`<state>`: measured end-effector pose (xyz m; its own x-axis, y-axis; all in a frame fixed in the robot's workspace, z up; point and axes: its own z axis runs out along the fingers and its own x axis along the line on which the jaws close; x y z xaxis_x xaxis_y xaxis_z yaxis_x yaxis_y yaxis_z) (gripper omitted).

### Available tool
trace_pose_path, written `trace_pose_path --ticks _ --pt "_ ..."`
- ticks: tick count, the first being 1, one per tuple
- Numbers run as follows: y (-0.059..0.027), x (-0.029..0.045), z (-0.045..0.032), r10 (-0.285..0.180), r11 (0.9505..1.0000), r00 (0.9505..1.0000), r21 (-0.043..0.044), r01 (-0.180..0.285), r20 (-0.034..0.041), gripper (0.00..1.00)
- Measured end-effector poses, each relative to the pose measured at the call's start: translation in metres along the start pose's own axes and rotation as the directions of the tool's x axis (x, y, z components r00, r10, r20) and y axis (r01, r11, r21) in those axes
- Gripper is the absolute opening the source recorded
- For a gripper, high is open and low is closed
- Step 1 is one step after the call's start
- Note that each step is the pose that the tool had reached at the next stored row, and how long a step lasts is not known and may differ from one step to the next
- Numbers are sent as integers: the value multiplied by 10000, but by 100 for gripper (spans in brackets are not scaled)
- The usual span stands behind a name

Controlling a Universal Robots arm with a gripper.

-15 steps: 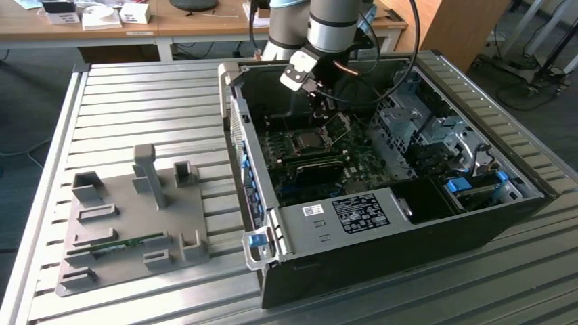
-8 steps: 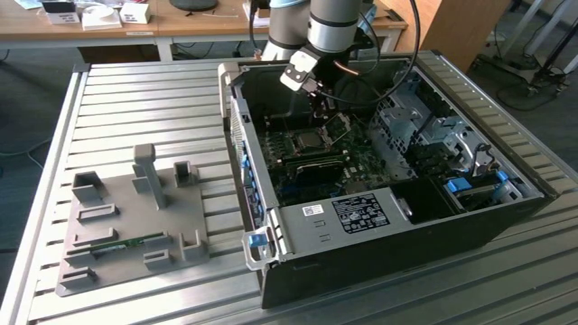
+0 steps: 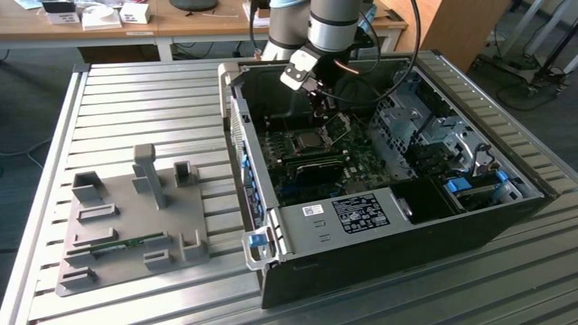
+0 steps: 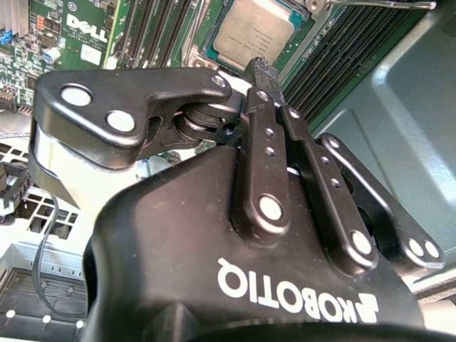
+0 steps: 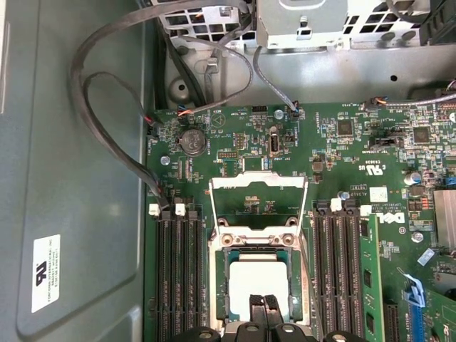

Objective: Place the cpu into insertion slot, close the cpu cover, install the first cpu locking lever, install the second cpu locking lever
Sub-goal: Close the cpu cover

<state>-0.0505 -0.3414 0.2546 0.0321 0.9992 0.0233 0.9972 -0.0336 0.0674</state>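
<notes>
Slatted metal table carries the open computer case. A grey fixture tray sits well apart from it on the exterior view's left, with a memory stick lying in it.

Inside the case the green motherboard lies flat. A metal drive cage and a black box with a white label crowd its edges. Grey cables loop over the case floor and plug in at the board's edge, clear of the socket. Long black memory slots flank the socket on both sides.

The cpu cover is swung open on its hinge. It stands tilted up beside the socket in the exterior view, so nothing covers the chip.

The cpu is seated in the insertion slot, flat, silver top facing up, edges square to the socket rim (square part, so no long axis). A thin metal rod runs just past one socket corner.

The gripper is just above the cpu near one edge. Its fingers are pressed together with nothing between them, tips pointing down at the chip. I can't tell whether they touch it.
</notes>
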Motion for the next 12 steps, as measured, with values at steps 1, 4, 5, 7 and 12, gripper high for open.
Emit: trace_pose_path --ticks 1,4,5,7,12 --pt "0 0 -2 0 10000 10000 1 0 1 11" --pt "3 0 -3 0 10000 10000 1 0 1 11" --pt "5 0 -3 -1 10000 10000 2 1 2 11" --pt "8 0 -2 0 10000 10000 1 0 1 11" --pt "14 0 -2 -2 10000 10000 1 2 1 11"
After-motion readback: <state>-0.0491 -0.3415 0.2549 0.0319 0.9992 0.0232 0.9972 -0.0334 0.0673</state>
